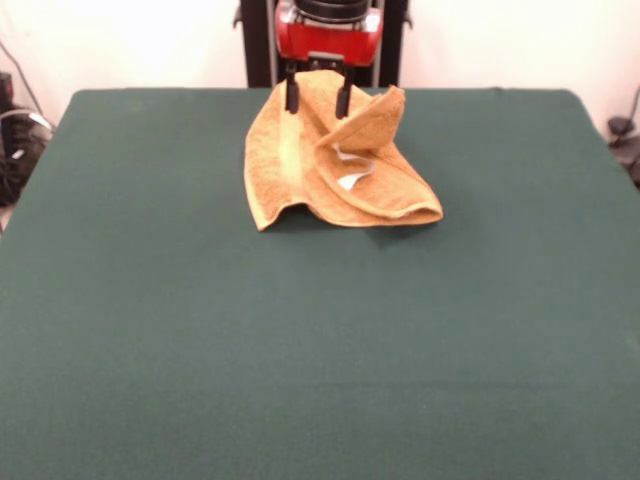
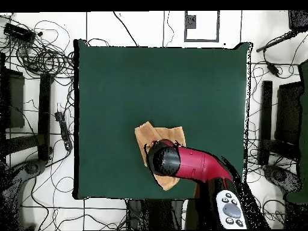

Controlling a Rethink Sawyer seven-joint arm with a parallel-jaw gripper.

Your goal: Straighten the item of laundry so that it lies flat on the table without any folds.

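Towel [image 1: 330,165] bunched at desk [image 1: 300,350] far edge, tag showing. Fingers [image 1: 317,98] clenched on its lifted top fold. Overhead: arm [image 2: 192,163] hides most of towel and fingers.

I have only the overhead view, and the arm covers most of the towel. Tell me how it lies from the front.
Observer: The towel is not flat. It is bunched into a raised heap, and its top reaches up to the gripper.
Operator: Say whether any of it is down on the table.
Observer: Yes, its lower edge rests on the table, on the side away from the robot.
Operator: Find the tag for me.
Observer: The white tag shows among the folds on the side facing the front camera, just under a flap that stands up in a peak.
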